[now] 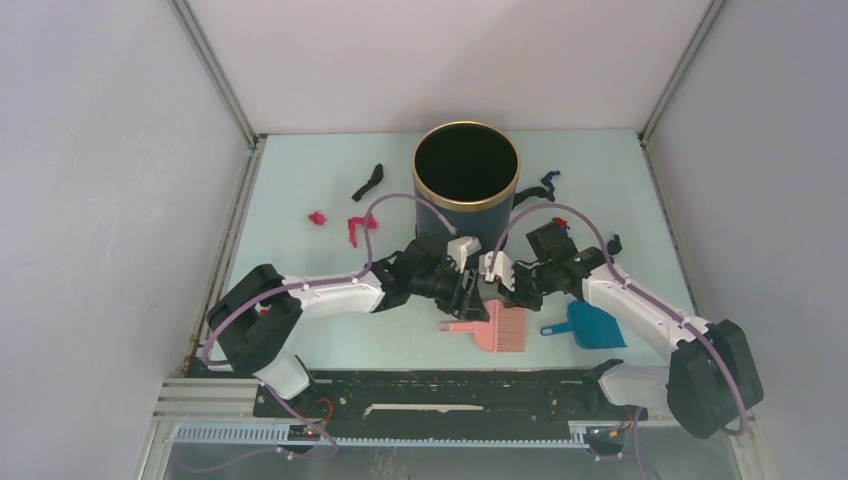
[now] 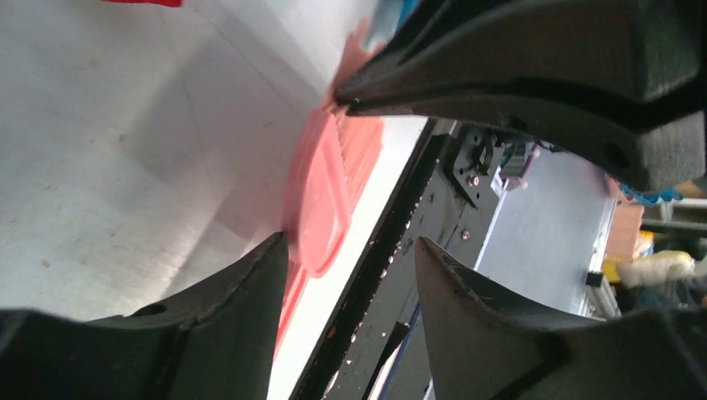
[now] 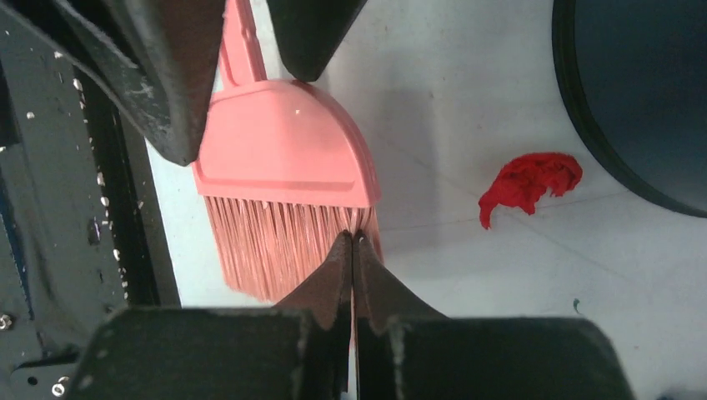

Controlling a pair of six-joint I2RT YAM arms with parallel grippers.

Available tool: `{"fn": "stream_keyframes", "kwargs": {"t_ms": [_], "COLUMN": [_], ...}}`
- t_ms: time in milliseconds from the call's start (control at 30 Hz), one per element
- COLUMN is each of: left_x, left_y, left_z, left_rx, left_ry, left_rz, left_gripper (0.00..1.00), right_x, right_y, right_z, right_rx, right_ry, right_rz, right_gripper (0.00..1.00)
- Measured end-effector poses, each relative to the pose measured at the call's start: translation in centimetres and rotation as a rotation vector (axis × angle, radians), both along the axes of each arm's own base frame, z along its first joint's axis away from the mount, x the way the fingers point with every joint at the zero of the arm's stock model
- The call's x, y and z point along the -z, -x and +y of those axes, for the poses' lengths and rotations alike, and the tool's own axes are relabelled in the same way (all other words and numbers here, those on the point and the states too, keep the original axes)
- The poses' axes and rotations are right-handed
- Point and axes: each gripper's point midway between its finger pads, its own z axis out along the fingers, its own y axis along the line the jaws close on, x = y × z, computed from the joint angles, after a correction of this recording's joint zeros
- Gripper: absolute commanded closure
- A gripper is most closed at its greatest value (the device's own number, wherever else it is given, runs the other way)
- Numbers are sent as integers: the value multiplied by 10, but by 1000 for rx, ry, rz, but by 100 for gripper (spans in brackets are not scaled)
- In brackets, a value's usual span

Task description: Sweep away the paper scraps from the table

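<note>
The pink hand brush [image 1: 497, 326] is held up above the table [image 1: 300, 190] near the front, bristles toward the dustpan. My left gripper [image 1: 466, 292] is open, its fingers [image 3: 171, 75] on either side of the brush handle [image 3: 239, 46]; one finger [image 2: 250, 287] touches the brush [image 2: 321, 196]. My right gripper [image 3: 353, 239] is shut, its tips against the bristle ends [image 3: 275, 237]; some bristles are pinched. Paper scraps lie apart: red [image 1: 318, 217] and magenta [image 1: 358, 228] at left, black [image 1: 368, 182] behind them, blue [image 1: 549, 181] and black [image 1: 614, 243] at right. A red scrap [image 3: 529, 183] lies by the bin.
A dark round bin with a gold rim [image 1: 466, 180] stands at the back centre, just behind both grippers. A blue dustpan [image 1: 595, 326] lies right of the brush under the right arm. The black rail strip [image 1: 450, 395] runs along the front. Grey walls enclose the sides.
</note>
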Motion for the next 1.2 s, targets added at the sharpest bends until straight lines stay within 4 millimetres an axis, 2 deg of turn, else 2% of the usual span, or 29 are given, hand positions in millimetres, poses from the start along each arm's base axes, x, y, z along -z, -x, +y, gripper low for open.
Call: {"fn": "stream_keyframes", "kwargs": {"t_ms": [100,233,300,367,433,600,733,800,900,967,1033,1100,1167,1200], "left_x": [3,11,15,17,17,25,40,46,42,35,30,28,27,25], "left_y": [7,9,9,9,9,8,11,15,21,24,27,28,30,30], "left_z": [-4,-5,-4,-3,-3,0,3,5,2,-2,-3,2,8,10], "left_rx": [48,69,71,73,72,59,68,80,113,138,162,172,192,198], "left_ry": [-19,-40,-49,-54,-58,-93,-140,-161,-148,-132,-125,-141,-159,-164], "left_rz": [-16,-17,-14,-13,-14,-19,4,14,13,3,-17,-34,-47,-53], "left_gripper": [56,64,62,53,49,50,62,73,85,97,100,100,100,100], "right_x": [-1,-2,-3,-4,-5,-10,-12,-12,-13,-14,-15,-18,-27,-33], "right_y": [1,1,1,2,1,0,1,2,2,0,0,4,6,7], "right_z": [-3,-6,-7,-8,-10,-12,-12,-12,-11,-12,-13,-12,-10,-8], "right_rx": [12,25,32,43,53,69,70,68,67,75,81,82,80,79], "right_ry": [-10,-24,-36,-52,-64,-98,-109,-112,-121,-125,-134,-157,-198,-225], "right_rz": [16,28,41,56,67,76,80,85,86,87,95,123,160,177], "right_gripper": [100,100,100,100,100,100,100,100,98,81,54,33,19,16]}}
